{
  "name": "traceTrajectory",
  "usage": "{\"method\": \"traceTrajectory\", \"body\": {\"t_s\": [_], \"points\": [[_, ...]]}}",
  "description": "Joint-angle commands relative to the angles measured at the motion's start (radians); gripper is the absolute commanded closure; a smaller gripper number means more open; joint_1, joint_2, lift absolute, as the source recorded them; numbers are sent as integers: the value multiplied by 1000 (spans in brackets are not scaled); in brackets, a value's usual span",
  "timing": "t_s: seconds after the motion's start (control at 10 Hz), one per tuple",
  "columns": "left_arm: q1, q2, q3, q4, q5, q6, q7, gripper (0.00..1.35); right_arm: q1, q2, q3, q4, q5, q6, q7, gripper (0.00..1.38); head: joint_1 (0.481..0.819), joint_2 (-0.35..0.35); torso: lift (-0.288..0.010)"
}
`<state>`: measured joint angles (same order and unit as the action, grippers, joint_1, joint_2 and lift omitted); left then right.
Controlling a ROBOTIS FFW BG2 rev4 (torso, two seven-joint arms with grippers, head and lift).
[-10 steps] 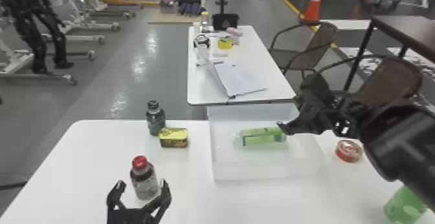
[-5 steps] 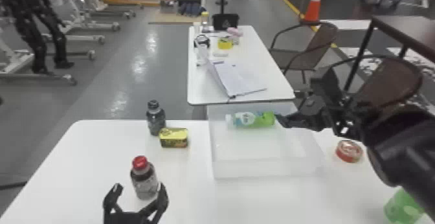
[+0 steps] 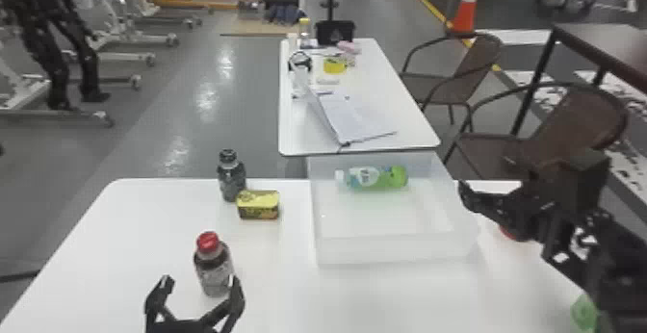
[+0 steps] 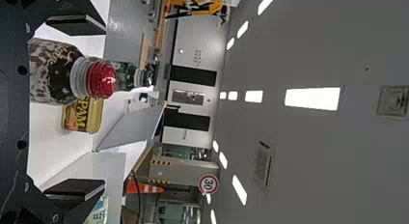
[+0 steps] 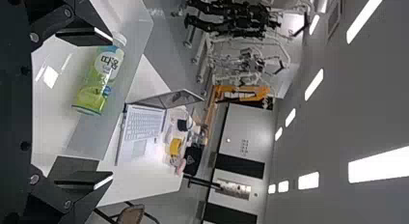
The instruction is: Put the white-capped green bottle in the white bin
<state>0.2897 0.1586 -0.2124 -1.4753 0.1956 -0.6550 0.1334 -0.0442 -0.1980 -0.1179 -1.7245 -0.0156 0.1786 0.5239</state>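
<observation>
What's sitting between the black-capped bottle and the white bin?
In the head view, a yellow tin sits on the table between the black-capped bottle and the white bin, nearer the bottle.

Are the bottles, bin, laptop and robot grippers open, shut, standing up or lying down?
White-capped green bottle: capped, on its side in the bin
White bin: open on top
Red-capped bottle: capped, upright
Black-capped bottle: capped, upright
Laptop: open
Left gripper: open
Right gripper: open, empty
Green thing, near right corner: mostly hidden, can't tell
</observation>
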Motion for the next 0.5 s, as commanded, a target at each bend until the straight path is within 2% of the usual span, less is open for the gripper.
{"method": "traceTrajectory", "body": {"t_s": [0.0,0.1,0.2,0.4], "points": [[5,-31,27,-3,-36,-3,-3,176,132,83,-65,-47,-38,-73,-19,295,549,0,-100],[9,-50,45,-3,-53,-11,-5,176,196,118,-71,-44,-83,-107,-27,295,549,0,-100],[6,-70,62,-3,-82,-12,-5,171,253,135,-71,-43,-127,-153,-27,294,549,0,-100],[-1,-100,93,-3,-114,-8,-66,176,385,137,-46,-44,-156,-222,-50,291,549,0,-100]]}}
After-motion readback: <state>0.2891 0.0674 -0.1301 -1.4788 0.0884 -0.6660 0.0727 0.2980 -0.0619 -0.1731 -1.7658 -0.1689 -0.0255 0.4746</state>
